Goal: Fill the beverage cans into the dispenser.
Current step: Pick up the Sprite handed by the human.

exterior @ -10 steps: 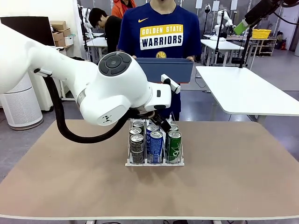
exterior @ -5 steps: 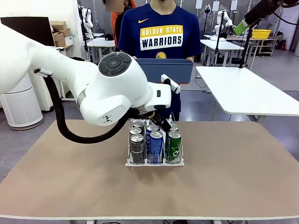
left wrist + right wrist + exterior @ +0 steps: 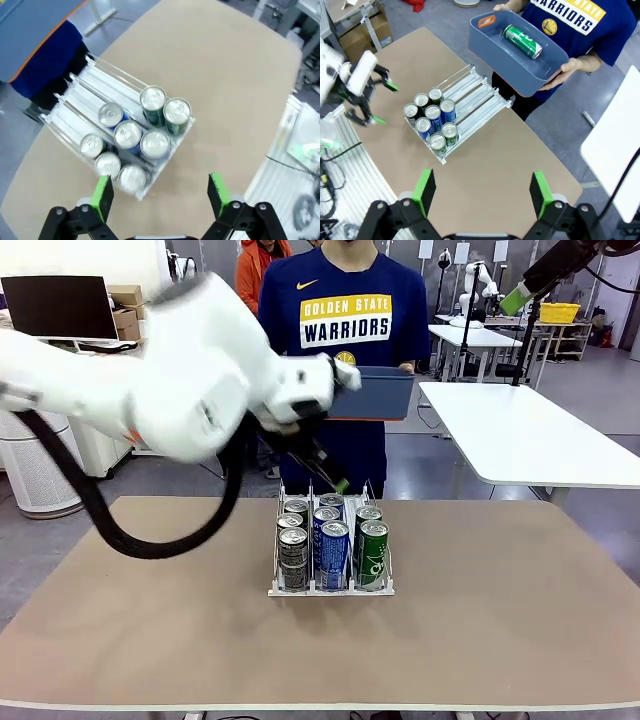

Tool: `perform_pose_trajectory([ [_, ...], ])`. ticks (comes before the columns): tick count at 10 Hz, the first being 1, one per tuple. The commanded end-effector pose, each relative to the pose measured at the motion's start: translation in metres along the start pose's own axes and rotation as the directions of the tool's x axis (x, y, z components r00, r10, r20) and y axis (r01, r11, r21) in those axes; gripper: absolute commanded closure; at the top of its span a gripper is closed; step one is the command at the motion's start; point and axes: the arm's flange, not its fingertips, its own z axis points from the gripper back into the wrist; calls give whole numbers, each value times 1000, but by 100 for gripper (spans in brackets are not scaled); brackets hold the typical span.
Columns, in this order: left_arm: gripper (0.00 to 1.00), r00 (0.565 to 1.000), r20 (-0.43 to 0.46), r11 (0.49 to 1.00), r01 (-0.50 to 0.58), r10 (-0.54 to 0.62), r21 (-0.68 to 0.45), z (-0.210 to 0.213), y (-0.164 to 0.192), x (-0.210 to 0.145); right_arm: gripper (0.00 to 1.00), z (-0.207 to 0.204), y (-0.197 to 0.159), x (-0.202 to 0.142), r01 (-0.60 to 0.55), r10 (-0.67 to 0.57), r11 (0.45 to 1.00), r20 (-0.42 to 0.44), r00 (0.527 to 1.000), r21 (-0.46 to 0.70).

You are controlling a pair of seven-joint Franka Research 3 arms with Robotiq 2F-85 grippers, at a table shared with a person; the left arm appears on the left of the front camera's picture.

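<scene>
Hovering left gripper (image 3: 160,194) released | right gripper (image 3: 481,194) released | dispenser (image 3: 97,92) far lane ends free

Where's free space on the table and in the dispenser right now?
Table is bare left, right and robot-side of the dispenser. All three lanes are free at the person's end; the green lane has most room. Crowded: the robot-side end, where eight cans stand packed.

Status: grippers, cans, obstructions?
Left gripper open above the rack; right gripper open, high. Eight cans racked; one green can in the tub. Nothing blocking.
</scene>
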Motion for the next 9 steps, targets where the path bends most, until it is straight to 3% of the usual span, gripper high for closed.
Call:
perform_pose_trajectory([
  [1, 0, 998, -28, 996, 50, -52, -79, 78, 46, -9, 0, 0, 1, 0, 0, 0, 1000, 0, 1000, 0],
  [2, 0, 996, -2, 989, 89, -90, -121, 113, 56, -9, 0, 0, 1, 0, 0, 0, 1000, 0, 1000, 0],
  [4, 0, 990, 36, 986, 137, -134, -100, 168, 73, 3, 0, 0, 1, 0, 0, 0, 1000, 0, 1000, 0],
  [5, 0, 988, 11, 985, 153, -152, -80, 189, 79, 8, 0, 0, 1, 0, 0, 0, 1000, 0, 1000, 0],
  [9, 0, 994, -24, 991, 112, -111, 72, 235, 105, 26, 0, 0, 1, 0, 0, 0, 1000, 0, 1000, 0],
])
